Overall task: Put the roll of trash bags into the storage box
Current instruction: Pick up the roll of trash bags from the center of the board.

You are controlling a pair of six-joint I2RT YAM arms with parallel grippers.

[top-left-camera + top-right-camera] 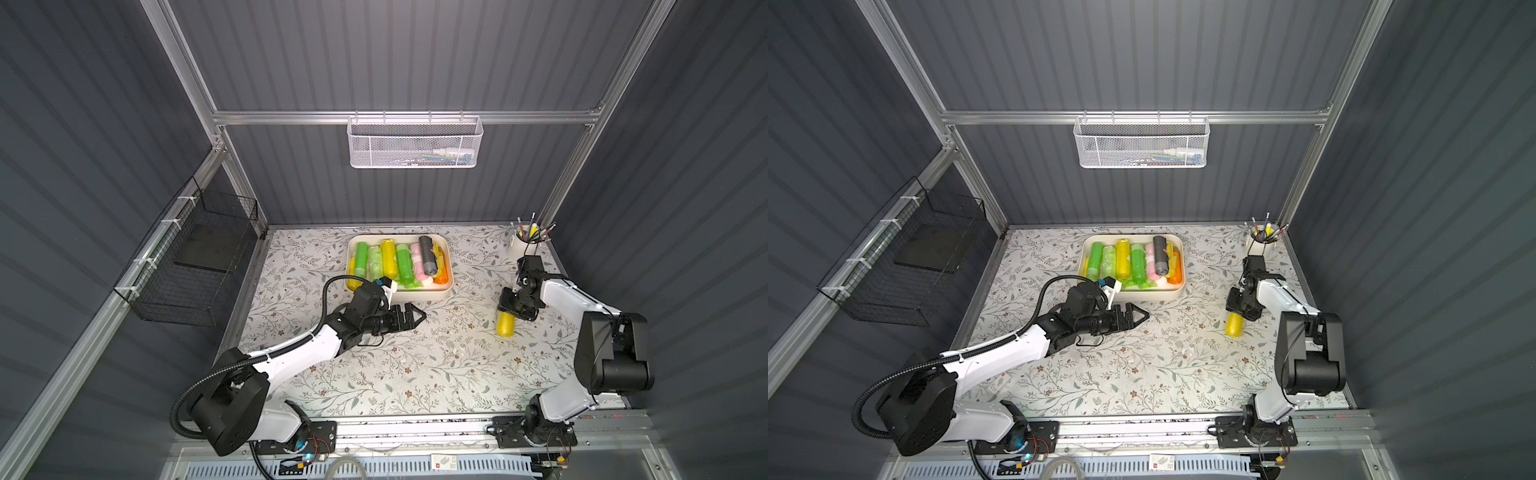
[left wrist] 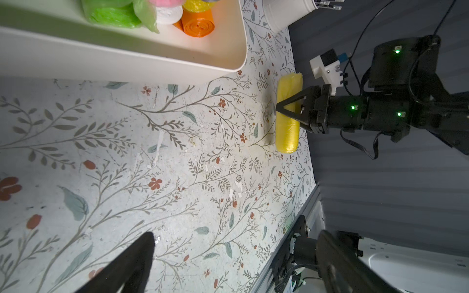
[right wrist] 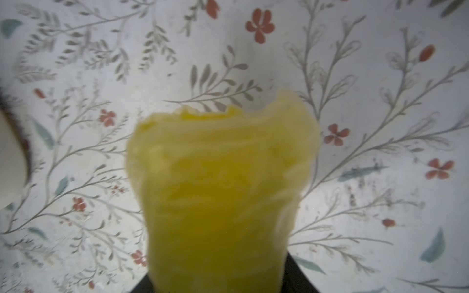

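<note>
Roll of yellow trash bags (image 1: 505, 325), probably light, soft and slick, is held up near counter's (image 1: 415, 374) right edge, right gripper's (image 2: 285, 107) jaws pinching its middle; left gripper (image 1: 415, 316), jaws wide, hovers beside storage box (image 1: 415, 296).

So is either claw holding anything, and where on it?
The right gripper holds the yellow roll of trash bags near its middle, raised off the table. The left gripper is open, empty.
</note>
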